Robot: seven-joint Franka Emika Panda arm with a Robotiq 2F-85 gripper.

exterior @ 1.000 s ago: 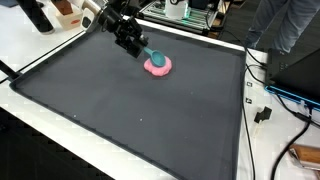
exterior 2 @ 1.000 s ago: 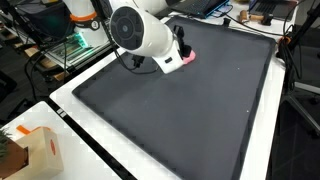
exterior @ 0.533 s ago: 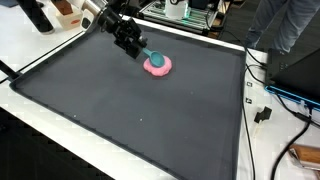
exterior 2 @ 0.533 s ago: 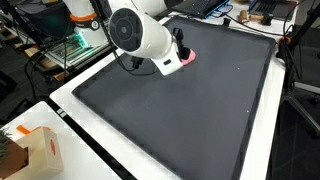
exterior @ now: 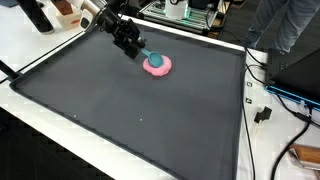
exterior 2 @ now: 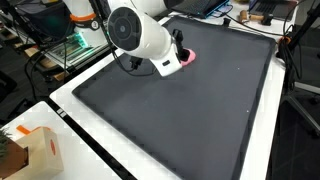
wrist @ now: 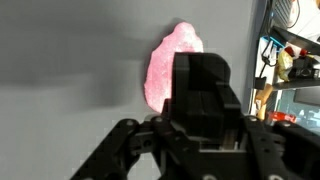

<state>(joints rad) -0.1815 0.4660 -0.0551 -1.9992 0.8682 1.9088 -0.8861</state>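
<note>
A flat pink object (exterior: 158, 66) lies on the dark mat (exterior: 150, 115) near its far edge; it also shows in the other exterior view (exterior 2: 188, 57) and in the wrist view (wrist: 165, 65). My gripper (exterior: 138, 50) hangs just beside and above it, fingers drawn together on a small teal object (exterior: 148, 57) whose tip reaches the pink object. In the wrist view the black fingers (wrist: 200, 100) look closed and hide the teal object. In an exterior view the arm's white joint (exterior 2: 140, 35) hides most of the gripper.
The mat lies on a white table (exterior: 30, 95). Cables and a plug (exterior: 263, 112) lie along one side. A person (exterior: 285, 25) stands behind. A cardboard box (exterior 2: 35, 150) sits at a table corner. Shelves with equipment (exterior 2: 60, 45) stand beside it.
The gripper has shifted very slightly; the pink object has not moved.
</note>
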